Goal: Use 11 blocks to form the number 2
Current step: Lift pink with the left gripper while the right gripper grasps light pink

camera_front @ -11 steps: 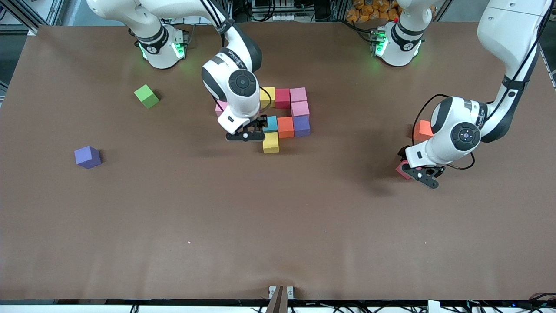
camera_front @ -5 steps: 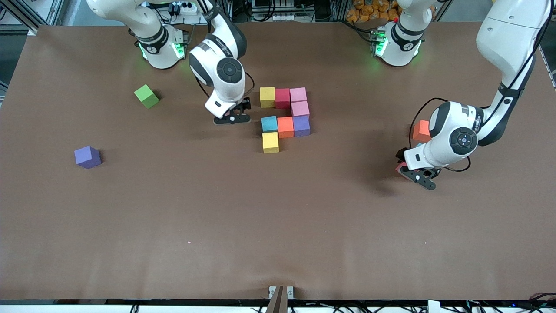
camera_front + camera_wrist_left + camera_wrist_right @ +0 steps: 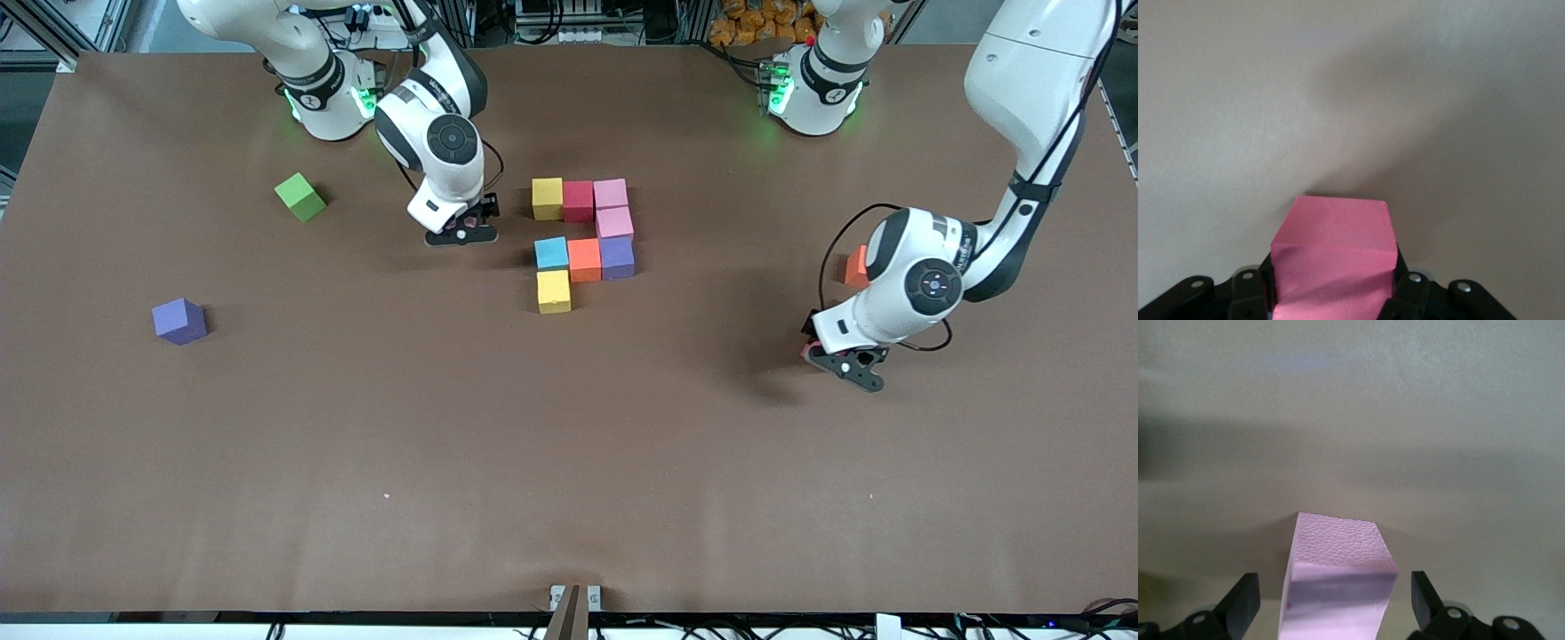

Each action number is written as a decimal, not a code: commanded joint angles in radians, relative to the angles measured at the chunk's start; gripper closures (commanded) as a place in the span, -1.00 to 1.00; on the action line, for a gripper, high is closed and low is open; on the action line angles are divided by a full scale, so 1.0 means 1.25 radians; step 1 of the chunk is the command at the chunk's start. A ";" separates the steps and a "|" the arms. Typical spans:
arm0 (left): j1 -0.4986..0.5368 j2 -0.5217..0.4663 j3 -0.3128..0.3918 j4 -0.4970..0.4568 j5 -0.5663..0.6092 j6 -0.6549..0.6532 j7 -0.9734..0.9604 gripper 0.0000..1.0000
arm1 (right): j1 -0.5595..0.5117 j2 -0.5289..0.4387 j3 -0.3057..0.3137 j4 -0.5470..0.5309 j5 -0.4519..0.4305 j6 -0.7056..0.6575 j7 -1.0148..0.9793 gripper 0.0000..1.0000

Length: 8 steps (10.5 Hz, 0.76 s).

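Left gripper (image 3: 845,364): over the table toward the left arm's end; my jaws clamped on a pink block (image 3: 1333,257), sides pressed by the fingers.
Right gripper (image 3: 460,233): low beside the digit, toward the right arm's end; my jaws apart, straddling a pale pink block (image 3: 1338,580) without touching it.
Digit (image 3: 582,238): eight touching cubes so far; top row, turn, middle row and one yellow cube (image 3: 554,291) started below.
Loose: an orange block (image 3: 856,265) half hidden by the left arm; purple block (image 3: 179,320) and green cube (image 3: 300,196) well apart.
Risk: a shallow pinch may twist the pink block on lifting; closing off-centre may skew the pale one.
Views: wrist views show both blocks between fingers; front view barely shows them.
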 commanded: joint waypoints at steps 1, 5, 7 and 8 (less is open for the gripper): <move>-0.091 -0.002 0.001 0.057 0.006 -0.010 -0.173 0.77 | -0.010 -0.037 0.006 -0.052 0.000 0.035 -0.006 -1.00; -0.245 0.100 0.002 0.257 -0.092 -0.083 -0.425 0.77 | -0.002 -0.028 0.006 -0.058 0.057 0.077 -0.006 -1.00; -0.315 0.161 0.002 0.377 -0.101 -0.136 -0.543 0.78 | -0.001 -0.025 0.006 -0.073 0.057 0.094 -0.006 -1.00; -0.348 0.187 0.004 0.413 -0.129 -0.145 -0.581 0.79 | 0.001 -0.025 0.006 -0.086 0.057 0.110 -0.006 -1.00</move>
